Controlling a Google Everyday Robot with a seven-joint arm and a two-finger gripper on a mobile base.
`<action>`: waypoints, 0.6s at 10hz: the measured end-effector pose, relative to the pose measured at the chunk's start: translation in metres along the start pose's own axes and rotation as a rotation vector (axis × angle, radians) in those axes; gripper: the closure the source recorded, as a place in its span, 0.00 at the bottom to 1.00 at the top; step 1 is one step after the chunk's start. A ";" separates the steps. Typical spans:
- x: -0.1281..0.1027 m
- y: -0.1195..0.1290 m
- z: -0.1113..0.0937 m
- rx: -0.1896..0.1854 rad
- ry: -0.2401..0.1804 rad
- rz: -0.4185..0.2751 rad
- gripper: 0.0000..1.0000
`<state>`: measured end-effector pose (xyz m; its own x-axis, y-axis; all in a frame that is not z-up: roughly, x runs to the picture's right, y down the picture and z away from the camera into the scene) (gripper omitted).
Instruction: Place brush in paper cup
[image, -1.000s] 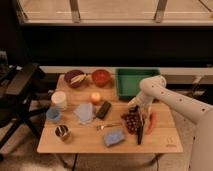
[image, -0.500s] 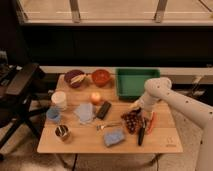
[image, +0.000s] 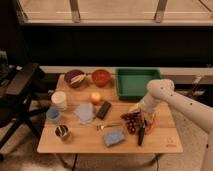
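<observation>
I'm looking at a pale wooden table. The white arm is bringing its pale gripper in at the right, by dark red grapes. The brush is showing black on the near right and the paper cup cream-white at the left. A tray is showing green at the far right, with a red bowl left of it.

A white arm reaches in from the right. Its gripper hangs low over the right side of the wooden table, fingers spread, just above the black brush, which lies beside dark grapes. The paper cup stands well apart on the left, near a blue cup.
</observation>
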<state>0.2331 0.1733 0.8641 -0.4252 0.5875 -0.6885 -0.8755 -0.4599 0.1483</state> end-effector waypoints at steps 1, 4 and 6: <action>-0.002 -0.006 0.001 -0.006 0.015 0.016 0.21; -0.005 -0.013 0.003 -0.027 0.043 0.036 0.46; -0.006 -0.015 0.002 -0.034 0.048 0.040 0.63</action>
<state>0.2484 0.1779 0.8670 -0.4474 0.5362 -0.7158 -0.8495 -0.5049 0.1528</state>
